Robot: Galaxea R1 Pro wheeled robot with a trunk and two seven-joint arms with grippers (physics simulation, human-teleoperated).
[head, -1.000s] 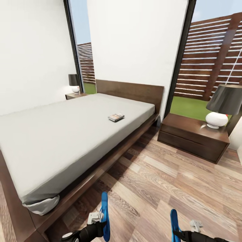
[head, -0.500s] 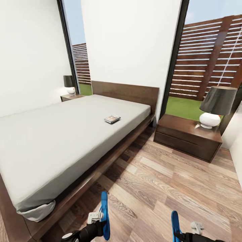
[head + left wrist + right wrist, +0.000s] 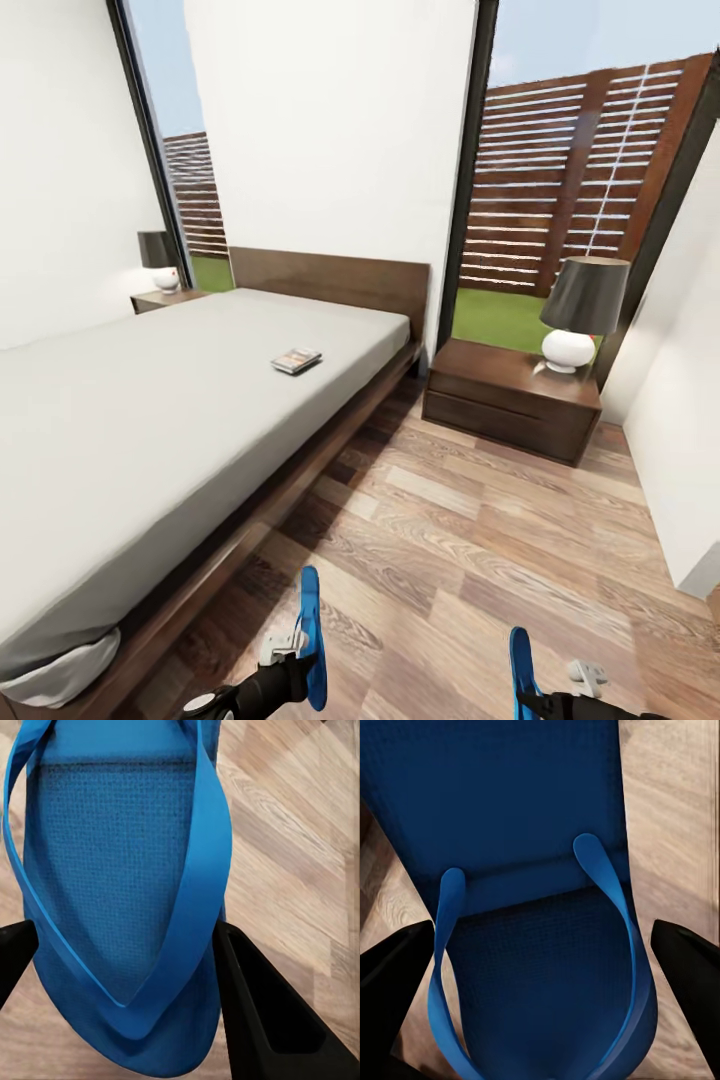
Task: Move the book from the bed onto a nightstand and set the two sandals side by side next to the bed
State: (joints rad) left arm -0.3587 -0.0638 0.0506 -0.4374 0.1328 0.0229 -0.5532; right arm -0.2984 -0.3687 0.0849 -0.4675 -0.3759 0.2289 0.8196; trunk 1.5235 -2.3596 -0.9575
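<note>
Since a second ago the camera has swung right, sliding everything leftward in view; nothing itself has moved. Left hand [image 3: 300,655] grips one sandal [image 3: 120,892] between its fingers [image 3: 262,1005], right hand [image 3: 550,690] the other sandal [image 3: 532,870], both above the floor [image 3: 450,540]. On the bed [image 3: 120,420], near its nightstand-side edge, lies the book [image 3: 297,360]; that nightstand [image 3: 510,400] carries a lamp [image 3: 578,312].

bright blue flat strapped sandals [image 3: 120,892] | off-white mattress on dark brown wooden bed [image 3: 150,420] | grey-brown wood-plank floor [image 3: 480,560] | glossy dark brown wooden nightstand [image 3: 510,400]
</note>
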